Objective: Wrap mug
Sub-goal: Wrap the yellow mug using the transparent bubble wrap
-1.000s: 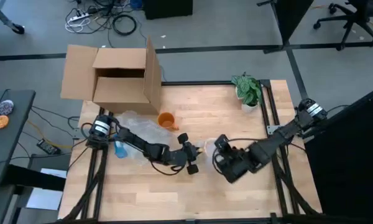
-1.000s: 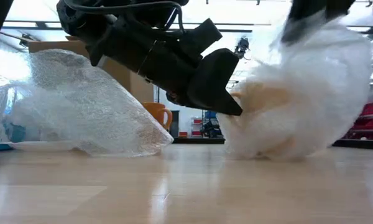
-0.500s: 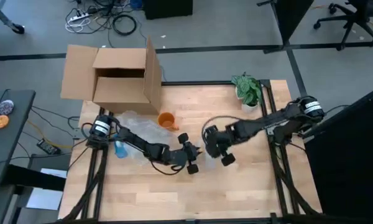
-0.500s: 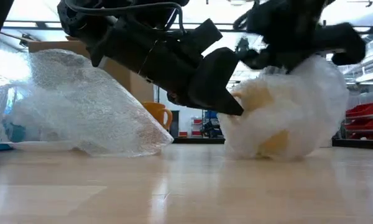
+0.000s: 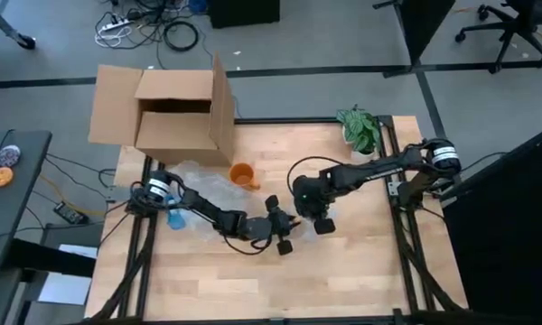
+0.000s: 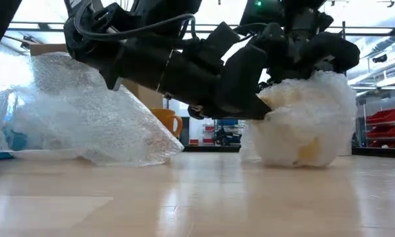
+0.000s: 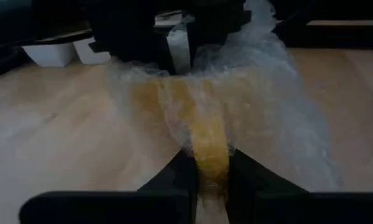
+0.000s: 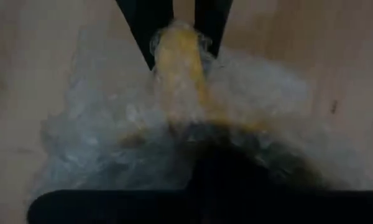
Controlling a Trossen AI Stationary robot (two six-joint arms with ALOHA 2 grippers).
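A yellow mug bundled in bubble wrap (image 6: 303, 125) stands on the wooden table (image 5: 343, 271), between the two grippers in the high view (image 5: 295, 218). My left gripper (image 7: 211, 180) comes at it from the table's left and is shut on a wrapped yellow part. My right gripper (image 5: 305, 206) comes from the right and sits on top of the bundle (image 8: 224, 149), its dark fingers close together in the wrap. An orange mug (image 5: 242, 174) stands bare on the table farther back. My left gripper pinches a narrow yellow part of the mug (image 7: 210, 149), covered by bubble wrap, between its two fingers. The fingers come in nearly level from the table's left. The bundle rests on the table. My right gripper is shut on bubble wrap at the bundle's top (image 6: 296, 79), slanting down from above. The wrap hides its fingertips, so I cannot tell how many layers it has.
A loose heap of bubble wrap (image 5: 194, 194) lies at the left, with something blue (image 5: 173, 217) under it. An open cardboard box (image 5: 163, 113) stands at the far left and a potted plant (image 5: 361, 134) at the far right. Bare tabletop lies along the near edge.
My right gripper has swung from the table's near right, toward the far edge and the left, onto the top of the bundle. The wrap, which stood wide and puffed out, is now drawn in closer around the mug. My left gripper has kept its hold.
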